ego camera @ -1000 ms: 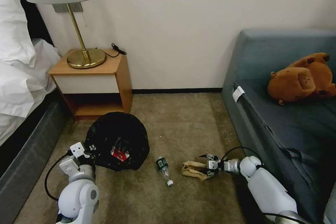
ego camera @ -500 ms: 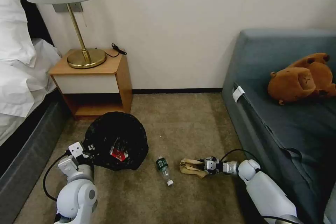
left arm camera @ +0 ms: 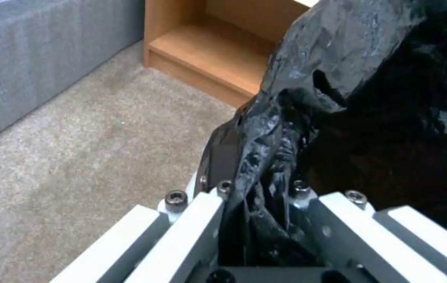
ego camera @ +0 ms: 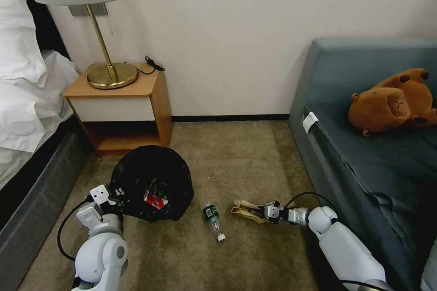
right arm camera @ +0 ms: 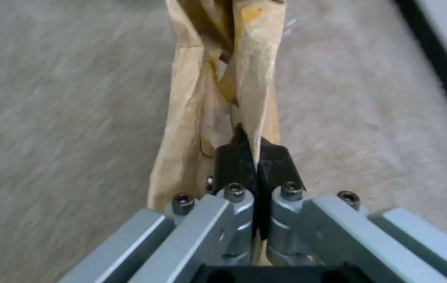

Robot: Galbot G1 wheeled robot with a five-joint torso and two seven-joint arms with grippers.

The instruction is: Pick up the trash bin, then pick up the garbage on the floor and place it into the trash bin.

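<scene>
On the tan carpet (ego camera: 255,163), the right gripper (ego camera: 263,211) has its fingers (right arm camera: 278,163) clamped on crumpled tan paper (ego camera: 246,211). The left gripper (ego camera: 116,195) pinches the crinkled black liner of the trash bin (ego camera: 152,177); a small clear bottle (ego camera: 214,222) lies between.

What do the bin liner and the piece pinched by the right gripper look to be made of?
Trash bin liner: thin glossy black plastic film, judging by its crinkles and highlights. The garbage in the right gripper: matte tan paper, likely a bag or wrapper, creased and stained yellow-brown.

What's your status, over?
Left gripper shut on black trash bin liner. Right gripper shut on crumpled tan paper. Small clear green-labelled bottle lies between them on carpet.
</scene>
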